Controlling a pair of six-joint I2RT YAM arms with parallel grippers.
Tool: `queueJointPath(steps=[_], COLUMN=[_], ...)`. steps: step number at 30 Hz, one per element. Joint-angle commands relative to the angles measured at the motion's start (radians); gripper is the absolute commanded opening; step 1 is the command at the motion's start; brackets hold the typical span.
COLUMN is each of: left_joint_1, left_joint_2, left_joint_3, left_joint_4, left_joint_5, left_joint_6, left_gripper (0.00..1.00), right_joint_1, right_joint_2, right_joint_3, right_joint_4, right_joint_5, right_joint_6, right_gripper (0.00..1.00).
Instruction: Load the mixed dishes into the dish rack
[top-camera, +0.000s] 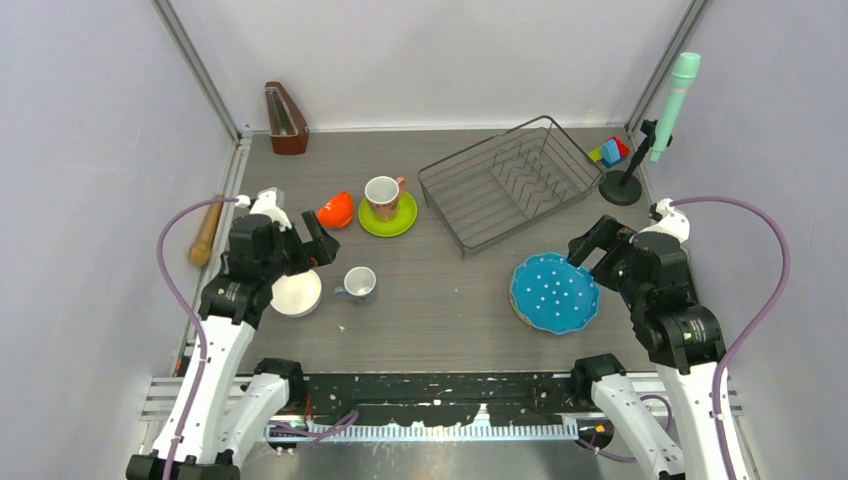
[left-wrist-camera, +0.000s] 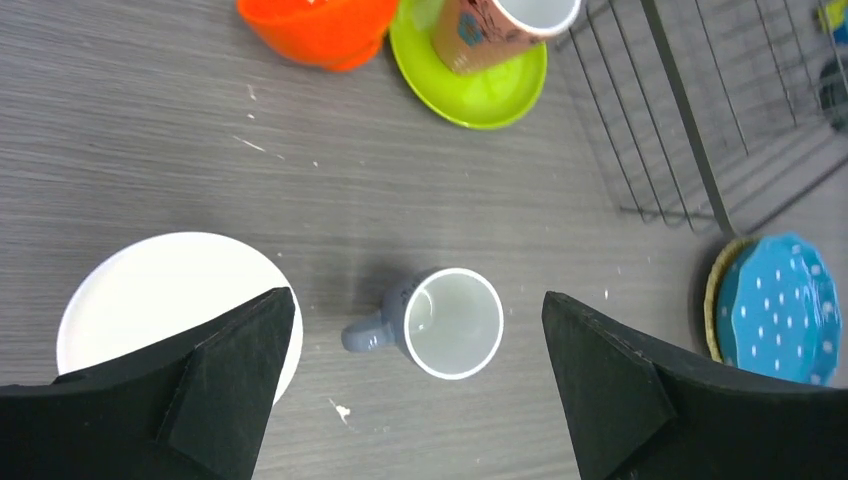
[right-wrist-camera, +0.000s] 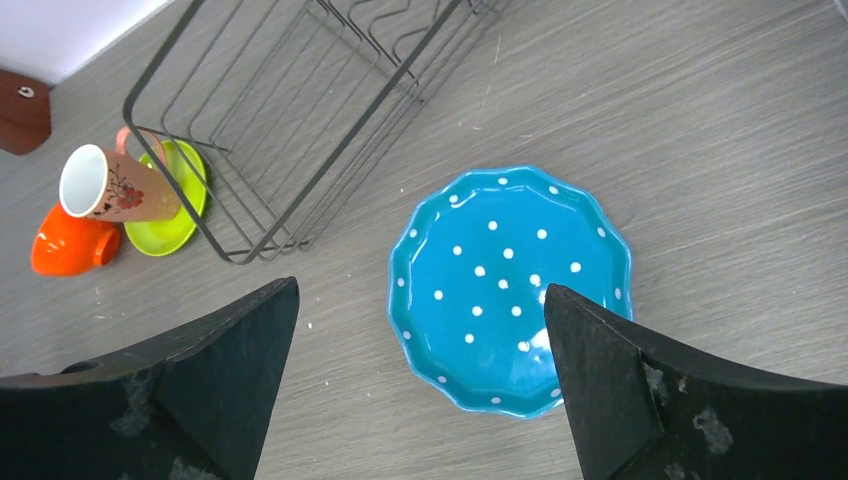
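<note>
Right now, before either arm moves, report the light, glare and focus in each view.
Top external: even, diffuse light, no hard shadows around the dish rack. Left wrist: the small grey mug is sharp and casts a soft shadow to its upper left. Right wrist: the blue dotted plate is in focus, with what looks like a small white glare patch near its lower right.

Robot lab: white-walled test enclosure (top-camera: 430, 60)
</note>
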Motion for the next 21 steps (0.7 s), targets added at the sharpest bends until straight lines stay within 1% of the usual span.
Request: queueJointPath(steps=[1,3,5,6,11,14,21], left_joint_1=[-0.001,-0.001,-0.001,0.0,0.001,0.001,0.0], left_joint_2=[0.015,0.026,0.035,0.038,0.054,0.055,-0.014], left_joint_3=[0.093,0.113,0.124,0.128,0.123,0.11,0.065], left_joint_4=[-0.077,-0.119,-0.157,-0.166,-0.156,-0.166,-0.131], left_joint_5=[0.139,0.095,0.007,-0.012,-0.004,-0.057,-0.127], left_joint_6=[0.093,0.111,0.106,0.112,0.108,0.054,0.039], left_gripper=[0.99,0.99,0.99,0.99,0.99,0.99,0.99], right_joint_1=[0.0,0.0,0.001,0.001,0.0,0.001,0.001], right_joint_2=[0.022,0.03,0.039,0.044,0.06,0.058,0.043], right_joint_3=[0.005,0.011,0.019,0.024,0.037,0.037,0.027], right_joint_4=[-0.008,-0.006,-0.003,0.0,0.003,0.003,0.003], right_joint_5=[0.021,0.024,0.024,0.024,0.026,0.026,0.034], right_joint_6=[0.012,0.01,0.01,0.01,0.004,0.008,0.009], right_gripper=[1.0,1.0,1.0,1.0,1.0,1.0,1.0])
